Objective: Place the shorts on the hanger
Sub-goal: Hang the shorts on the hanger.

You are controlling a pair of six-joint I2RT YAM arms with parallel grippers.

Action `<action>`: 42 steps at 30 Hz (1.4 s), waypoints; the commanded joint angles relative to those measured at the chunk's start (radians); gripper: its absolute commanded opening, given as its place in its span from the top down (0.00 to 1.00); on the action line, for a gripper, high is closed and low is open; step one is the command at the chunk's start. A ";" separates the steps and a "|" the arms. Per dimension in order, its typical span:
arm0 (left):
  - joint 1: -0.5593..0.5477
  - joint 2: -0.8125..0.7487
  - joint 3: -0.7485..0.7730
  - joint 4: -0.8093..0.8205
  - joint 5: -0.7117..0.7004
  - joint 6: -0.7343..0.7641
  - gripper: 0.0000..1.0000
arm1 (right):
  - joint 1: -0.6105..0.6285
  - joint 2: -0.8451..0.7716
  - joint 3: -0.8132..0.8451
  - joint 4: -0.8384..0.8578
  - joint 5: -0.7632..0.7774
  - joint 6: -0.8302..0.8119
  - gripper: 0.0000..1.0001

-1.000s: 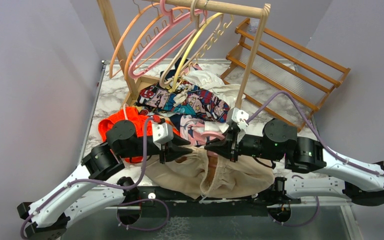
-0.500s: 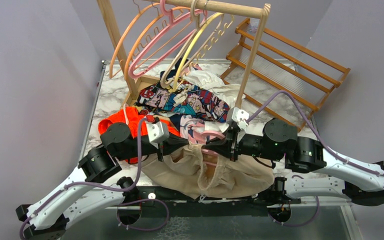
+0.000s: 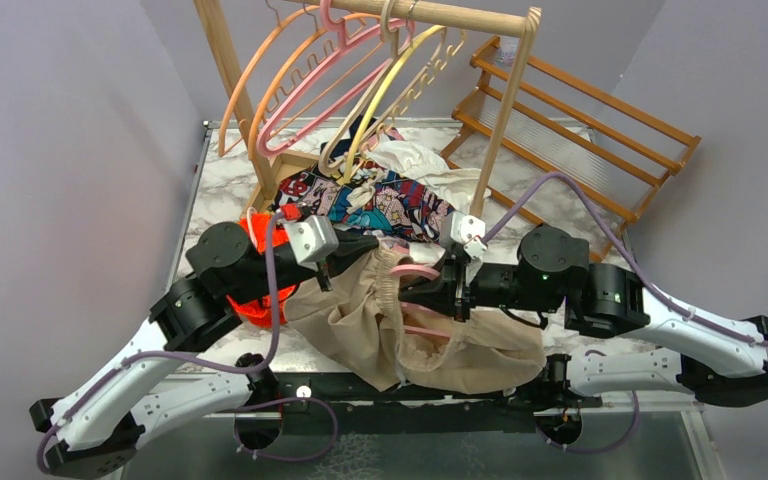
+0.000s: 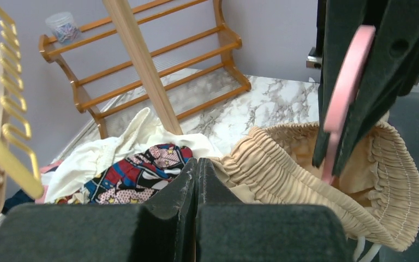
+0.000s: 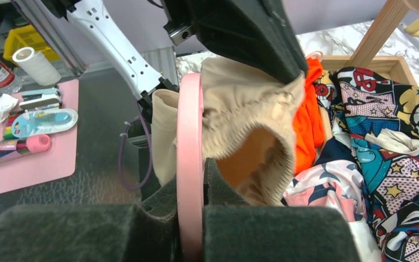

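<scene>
The beige shorts (image 3: 430,345) lie bunched at the table's near edge, their gathered waistband (image 4: 283,164) lifted. My left gripper (image 3: 365,252) is shut on the waistband's far rim and holds it up; its jaws (image 4: 197,164) are pressed together. The right wrist view shows the cloth (image 5: 240,103) hanging from those black fingers. My right gripper (image 3: 438,292) is shut on the pink hanger (image 3: 412,271), which stands edge-on between its pads (image 5: 190,125). The hanger (image 4: 351,71) sits at the raised waistband opening, part of it hidden by the fabric.
A wooden rail (image 3: 460,15) at the back carries orange, pink and yellow hangers (image 3: 360,80). Below it lie a comic-print cloth (image 3: 380,205), a white garment (image 3: 410,160) and a bright orange garment (image 3: 260,235). A slatted wooden shelf (image 3: 580,130) leans at the back right.
My left gripper shut on the shorts' waistband and lifted it up and away from the near edge. The right gripper with the hanger shifted slightly left toward the raised opening.
</scene>
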 commanded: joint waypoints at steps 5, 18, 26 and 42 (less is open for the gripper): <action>-0.002 0.114 0.048 0.099 0.113 -0.029 0.85 | 0.005 -0.090 -0.088 0.207 0.044 0.007 0.99; -0.002 -0.176 0.025 -0.053 -0.155 -0.054 0.20 | 0.006 -0.200 -0.149 0.232 0.263 -0.024 0.99; -0.003 -0.309 -0.096 -0.128 -0.268 -0.087 0.20 | 0.005 -0.215 -0.135 0.212 0.261 -0.015 0.99; -0.002 -0.305 -0.190 -0.152 -0.376 -0.008 0.22 | 0.005 -0.258 -0.098 0.170 0.207 0.015 0.99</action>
